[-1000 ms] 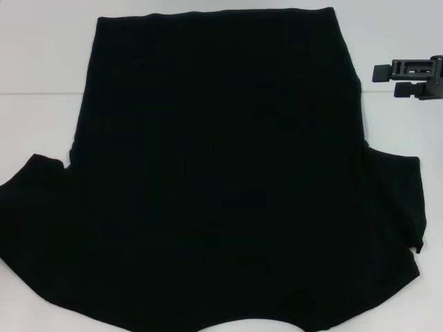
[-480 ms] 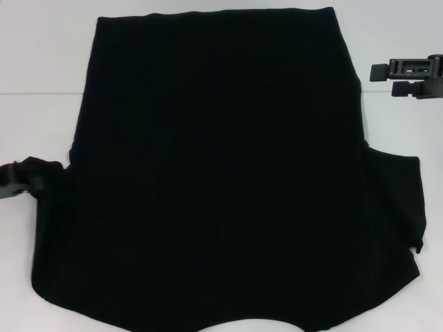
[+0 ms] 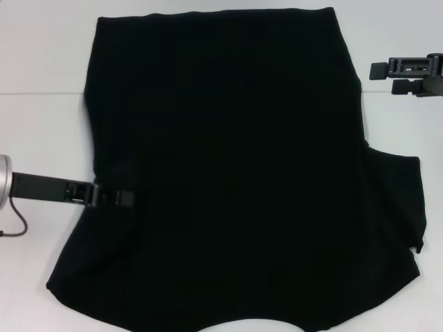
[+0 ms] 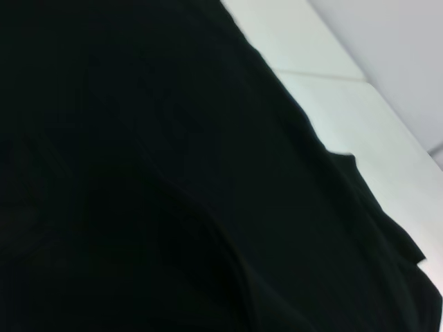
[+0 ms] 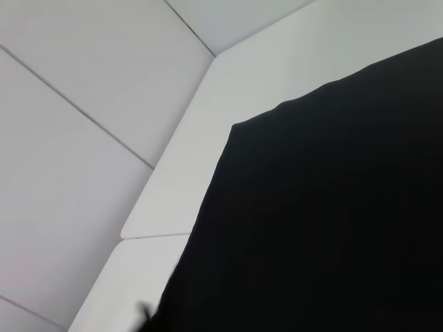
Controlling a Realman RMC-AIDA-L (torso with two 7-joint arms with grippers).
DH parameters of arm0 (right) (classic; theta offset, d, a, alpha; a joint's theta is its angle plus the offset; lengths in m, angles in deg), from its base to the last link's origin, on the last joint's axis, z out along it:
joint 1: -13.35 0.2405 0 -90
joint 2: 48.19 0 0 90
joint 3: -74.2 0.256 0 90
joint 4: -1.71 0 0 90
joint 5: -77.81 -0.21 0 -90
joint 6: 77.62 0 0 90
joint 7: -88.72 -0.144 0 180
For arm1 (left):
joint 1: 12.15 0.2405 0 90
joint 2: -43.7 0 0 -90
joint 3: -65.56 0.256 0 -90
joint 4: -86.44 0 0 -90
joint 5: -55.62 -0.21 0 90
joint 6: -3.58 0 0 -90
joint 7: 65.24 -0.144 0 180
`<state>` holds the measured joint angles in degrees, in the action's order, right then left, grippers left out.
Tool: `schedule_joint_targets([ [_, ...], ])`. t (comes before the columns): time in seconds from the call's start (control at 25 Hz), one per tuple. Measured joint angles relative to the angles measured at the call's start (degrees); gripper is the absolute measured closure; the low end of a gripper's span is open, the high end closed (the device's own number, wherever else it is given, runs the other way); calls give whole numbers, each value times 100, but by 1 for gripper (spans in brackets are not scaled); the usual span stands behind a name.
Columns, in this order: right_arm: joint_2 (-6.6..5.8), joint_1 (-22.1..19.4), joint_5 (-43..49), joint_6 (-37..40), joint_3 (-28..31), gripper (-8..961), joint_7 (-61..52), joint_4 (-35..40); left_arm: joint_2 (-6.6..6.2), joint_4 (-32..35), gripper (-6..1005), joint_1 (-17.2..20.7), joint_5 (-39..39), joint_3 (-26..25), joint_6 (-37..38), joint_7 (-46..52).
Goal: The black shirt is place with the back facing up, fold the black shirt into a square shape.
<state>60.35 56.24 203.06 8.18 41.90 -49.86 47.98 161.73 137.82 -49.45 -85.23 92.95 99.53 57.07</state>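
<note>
Black shirt spread on the white tabletop, left sleeve folded in under the left claw.

The black shirt (image 3: 228,166) lies flat across most of the tabletop (image 3: 34,55), plain side up, hem at the far edge and collar opening at the near edge. Its right sleeve lies spread out to the side – the left one is drawn inward over the body. The left claw (image 3: 111,197) reaches in from the left edge, closed on a fold of that sleeve fabric. The right claw (image 3: 398,77) hovers over bare tabletop just beside the shirt's far right edge – fingers wide open, holding nothing.
</note>
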Motion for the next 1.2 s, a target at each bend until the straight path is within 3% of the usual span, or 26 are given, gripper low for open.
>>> schedule_joint_targets([
  [0.12,0,0,0,-58,1,92,5,-2,-22,-133,955,8,20,98,-44,-40],
  [0.32,0,0,1,-151,12,105,-42,-17,-176,-453,936,31,-43,70,-543,475],
  [0.48,-9,-1,1,-167,26,116,-44,-23,-247,-316,920,149,57,-546,-516,535],
  [0.6,-29,-30,10,-177,21,123,-12,-30,-335,-362,687,346,611,-1442,-32,-126],
  [0.72,-50,-84,40,-173,4,131,53,-34,-342,-575,558,613,1179,-1834,573,-1330],
  [0.84,-126,-146,190,24,5,139,31,-34,-250,-589,425,813,1318,-1880,642,-1794],
  [1.0,-249,-286,771,625,61,149,-282,174,-244,-577,239,866,1305,-1930,642,-1623],
  [1.2,-319,-496,1401,1243,229,162,-569,507,-246,-587,139,790,1323,-1930,674,-1520],
])
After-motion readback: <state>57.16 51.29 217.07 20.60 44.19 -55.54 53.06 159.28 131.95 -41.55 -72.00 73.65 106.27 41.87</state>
